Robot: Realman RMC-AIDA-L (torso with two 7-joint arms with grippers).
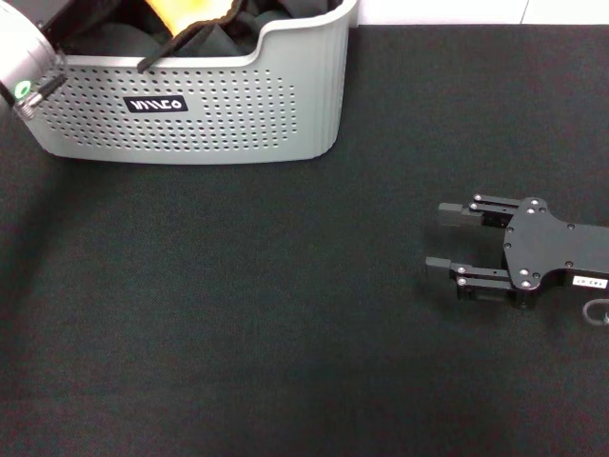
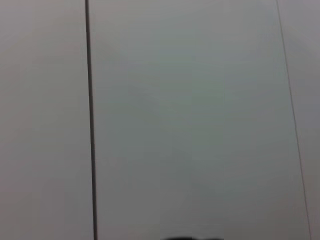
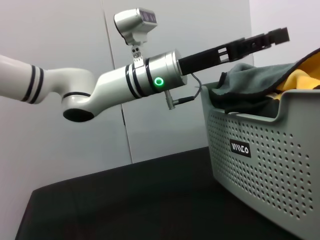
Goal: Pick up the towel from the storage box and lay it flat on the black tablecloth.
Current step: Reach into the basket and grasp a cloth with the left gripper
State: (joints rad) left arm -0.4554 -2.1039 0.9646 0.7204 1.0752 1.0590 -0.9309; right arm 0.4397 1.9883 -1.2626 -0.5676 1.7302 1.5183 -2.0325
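The light grey storage box (image 1: 200,124) stands at the far left on the black tablecloth (image 1: 285,314). The towel (image 1: 186,11) lies bunched inside it, an orange patch with black trim showing in the head view. The right wrist view shows the towel's (image 3: 245,87) grey side heaped over the box (image 3: 270,165) rim, with yellow behind. My left gripper (image 3: 275,37) reaches out level above the box, just over the towel and apart from it. My right gripper (image 1: 435,238) lies open low over the cloth at the right, with nothing between its fingers.
The left wrist view holds only a pale wall panel with a dark vertical seam (image 2: 91,120). The left arm's wrist (image 1: 24,62) sits at the box's left end. Dark fabric (image 1: 105,43) fills the rest of the box. A white wall stands behind the table.
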